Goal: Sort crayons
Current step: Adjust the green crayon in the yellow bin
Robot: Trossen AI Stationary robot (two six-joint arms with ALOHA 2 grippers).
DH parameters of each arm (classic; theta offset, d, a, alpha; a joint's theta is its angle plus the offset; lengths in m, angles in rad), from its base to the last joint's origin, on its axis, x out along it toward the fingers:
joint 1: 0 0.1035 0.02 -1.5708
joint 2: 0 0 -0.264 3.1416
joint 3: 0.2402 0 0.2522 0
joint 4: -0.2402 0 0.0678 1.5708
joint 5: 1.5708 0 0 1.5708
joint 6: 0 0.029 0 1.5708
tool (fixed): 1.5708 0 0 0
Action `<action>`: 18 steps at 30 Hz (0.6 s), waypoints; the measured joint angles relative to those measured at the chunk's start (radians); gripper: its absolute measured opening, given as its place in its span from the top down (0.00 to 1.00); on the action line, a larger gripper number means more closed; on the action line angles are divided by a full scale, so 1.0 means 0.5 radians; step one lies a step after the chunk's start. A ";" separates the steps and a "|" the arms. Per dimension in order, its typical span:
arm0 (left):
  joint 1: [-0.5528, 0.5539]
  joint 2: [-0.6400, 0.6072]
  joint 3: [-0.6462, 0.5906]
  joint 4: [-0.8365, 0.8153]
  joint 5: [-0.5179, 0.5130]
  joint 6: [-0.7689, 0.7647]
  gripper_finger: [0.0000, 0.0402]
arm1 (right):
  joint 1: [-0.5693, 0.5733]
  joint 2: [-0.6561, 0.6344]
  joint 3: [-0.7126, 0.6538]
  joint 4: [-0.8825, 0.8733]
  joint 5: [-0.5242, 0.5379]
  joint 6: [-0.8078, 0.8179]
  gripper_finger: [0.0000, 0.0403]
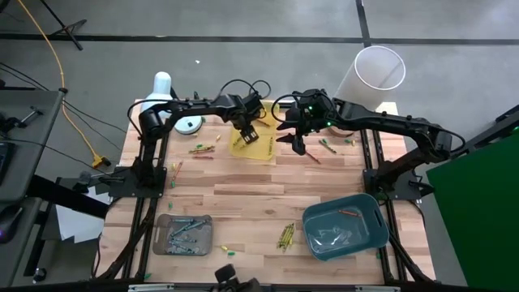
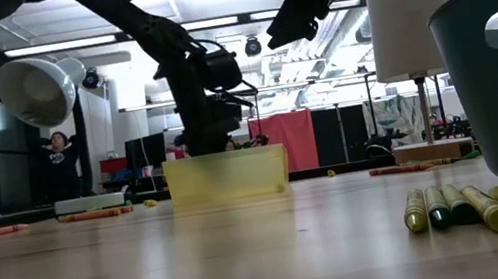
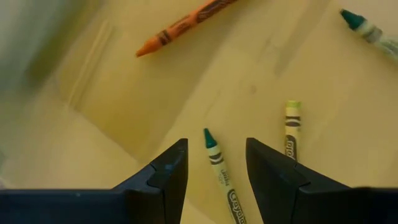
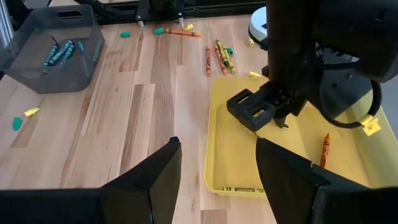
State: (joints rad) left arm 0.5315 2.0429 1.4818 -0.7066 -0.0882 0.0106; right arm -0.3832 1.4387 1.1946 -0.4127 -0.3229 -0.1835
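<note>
My left gripper [image 1: 247, 135] hangs open inside the yellow tray [image 1: 261, 152], its fingers pointing down. In the left wrist view a green-tipped crayon [image 3: 219, 165] lies on the tray floor between the two fingers [image 3: 166, 169], touching neither that I can see. An orange crayon [image 3: 186, 23], a yellow-green one [image 3: 291, 127] and another green one [image 3: 368, 28] lie in the same tray. My right gripper [image 1: 298, 146] is open and empty, above the table just right of the yellow tray [image 4: 292, 155]. Loose crayons lie left of the tray [image 1: 203, 148] and at the near middle [image 1: 285, 236].
A grey tray [image 1: 183, 234] with blue crayons stands near left. A teal tray [image 1: 345, 228] holding a red crayon stands near right. More crayons [image 1: 326, 146] lie right of my right gripper. A white cylinder [image 1: 375, 71] and a white lamp [image 1: 162, 86] stand at the far edge.
</note>
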 joint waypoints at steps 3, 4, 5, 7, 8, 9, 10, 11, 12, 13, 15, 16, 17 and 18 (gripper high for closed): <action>-0.002 0.036 0.000 -0.003 0.018 0.221 0.64 | 0.000 0.000 0.000 0.000 0.000 0.000 0.51; -0.010 0.055 0.000 0.010 0.011 0.310 0.64 | 0.000 0.000 0.000 0.001 0.000 0.000 0.51; -0.016 0.071 0.000 0.018 -0.004 0.393 0.64 | 0.000 0.000 0.000 0.002 0.000 0.000 0.51; -0.022 0.094 -0.002 0.002 -0.060 0.501 0.64 | 0.000 0.000 0.000 0.003 -0.001 0.001 0.51; -0.025 0.102 -0.002 0.009 -0.085 0.526 0.64 | 0.000 0.000 0.000 0.008 -0.001 0.001 0.51; -0.031 0.113 -0.001 0.019 -0.119 0.545 0.64 | 0.000 0.000 0.000 0.008 -0.001 0.001 0.51; -0.033 0.120 -0.002 0.022 -0.138 0.565 0.64 | 0.000 0.000 0.000 0.008 -0.001 0.001 0.51; -0.033 0.122 -0.002 0.019 -0.150 0.580 0.64 | 0.000 0.000 0.000 0.009 -0.001 0.001 0.51; -0.033 0.120 -0.001 0.020 -0.156 0.597 0.64 | 0.000 0.000 0.001 0.011 -0.001 0.001 0.51; -0.031 0.120 -0.001 0.021 -0.157 0.618 0.64 | 0.000 0.000 0.001 0.014 -0.001 0.001 0.51; -0.030 0.120 -0.002 0.024 -0.155 0.653 0.64 | 0.000 0.000 0.001 0.019 -0.001 0.001 0.51; -0.030 0.120 -0.001 0.024 -0.157 0.663 0.64 | 0.000 0.000 0.001 0.018 -0.001 0.001 0.51; -0.030 0.120 -0.001 0.023 -0.157 0.663 0.64 | 0.000 0.000 0.001 0.017 -0.001 0.001 0.51; -0.029 0.120 -0.001 0.021 -0.155 0.663 0.64 | 0.000 0.000 0.001 0.016 -0.001 0.001 0.51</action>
State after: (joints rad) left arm 0.5172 2.1029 1.4811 -0.6961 -0.1659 0.3420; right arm -0.3832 1.4387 1.1950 -0.4046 -0.3233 -0.1829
